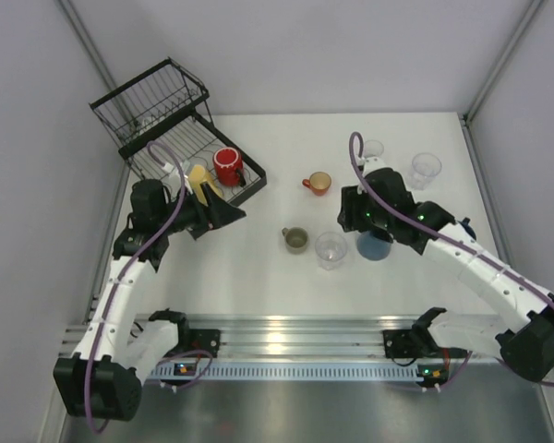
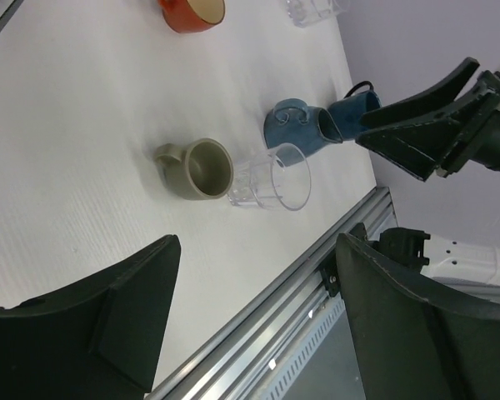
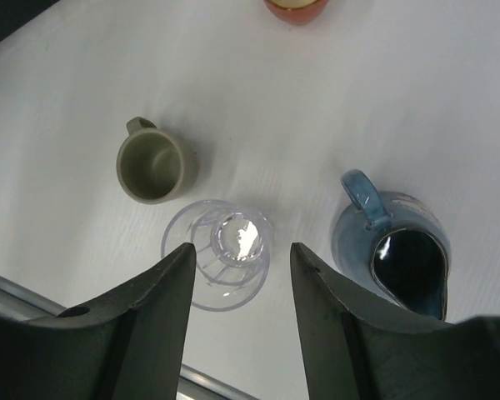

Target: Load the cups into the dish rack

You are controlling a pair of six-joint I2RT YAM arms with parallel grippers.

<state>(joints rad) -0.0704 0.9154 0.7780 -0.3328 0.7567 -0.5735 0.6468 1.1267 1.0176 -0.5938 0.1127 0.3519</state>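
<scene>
White surface [image 1: 258, 286] with the dish rack [image 1: 150, 101] at its far-left corner. The low tray part already holds a red mug [image 1: 227, 166] and a yellow cup [image 1: 200, 180].

Left pincer [image 1: 226, 214]: jaws wide apart and empty, just beside the tray's near edge.

Right pincer [image 3: 240, 250]: jaws partly apart, gripping nothing, poised above a clear tumbler [image 3: 221, 267]. A blue jug [image 3: 400, 250] stands close on one side and an olive-grey mug [image 3: 152, 165] on the other.

An orange-red mug [image 1: 318, 183] and two more tumblers [image 1: 425, 169] stand farther back.

Step in hand, as judged: picking up the next cup. The next move calls for a descent centred on the tumbler, clear of the blue jug, and a gentle closure on the thin plastic.
</scene>
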